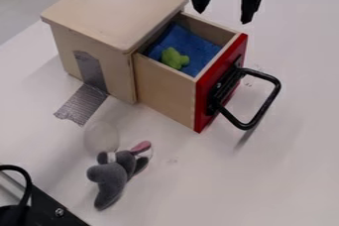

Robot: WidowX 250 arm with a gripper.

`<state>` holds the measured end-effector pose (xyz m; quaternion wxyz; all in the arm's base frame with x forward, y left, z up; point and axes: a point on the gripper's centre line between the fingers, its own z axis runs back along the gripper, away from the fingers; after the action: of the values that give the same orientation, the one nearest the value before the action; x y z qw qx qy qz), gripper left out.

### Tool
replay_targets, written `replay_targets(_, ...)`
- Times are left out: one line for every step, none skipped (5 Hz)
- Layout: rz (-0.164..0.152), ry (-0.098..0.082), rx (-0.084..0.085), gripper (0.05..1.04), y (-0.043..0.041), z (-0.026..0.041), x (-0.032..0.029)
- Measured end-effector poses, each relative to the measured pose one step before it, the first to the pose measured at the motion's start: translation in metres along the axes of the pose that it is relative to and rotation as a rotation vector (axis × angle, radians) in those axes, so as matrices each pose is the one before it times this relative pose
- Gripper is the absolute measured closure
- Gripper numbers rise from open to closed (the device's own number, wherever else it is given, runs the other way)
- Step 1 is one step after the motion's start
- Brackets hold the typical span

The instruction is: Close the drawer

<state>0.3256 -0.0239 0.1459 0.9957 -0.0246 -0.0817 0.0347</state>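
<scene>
At the top edge of the frame, right of centre, the black gripper (224,17) hangs with its two fingers spread apart and nothing between them. Below and to its left is the drawer (164,91), near the centre, pulled well out of the wooden box (112,12). Its red front (206,88) and black handle (265,106) face right. Inside lie a blue cloth (200,49) and a green toy (174,59), which look low enough to clear the opening. A grey plush toy (112,176) lies at lower left, out of the drawer's path. The closing looks undone: the whole push toward the upper left remains.
</scene>
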Motion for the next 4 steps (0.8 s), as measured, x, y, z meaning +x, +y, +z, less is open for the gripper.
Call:
replay_targets(0.0027, 0.0334, 0.0044, 0.087, 0.00085, -0.00961, -0.00399)
replay_targets(-0.0549, 0.0727, -0.0004, 0.087, -0.02711, -0.03109, -0.00486)
replay_targets(-0.0586, 0.0378, 0.014, 0.087, -0.02776, -0.02002, -0.0017)
replay_targets(-0.0341, 0.0341, -0.0063, 0.087, -0.02084, -0.01938, 0.00331)
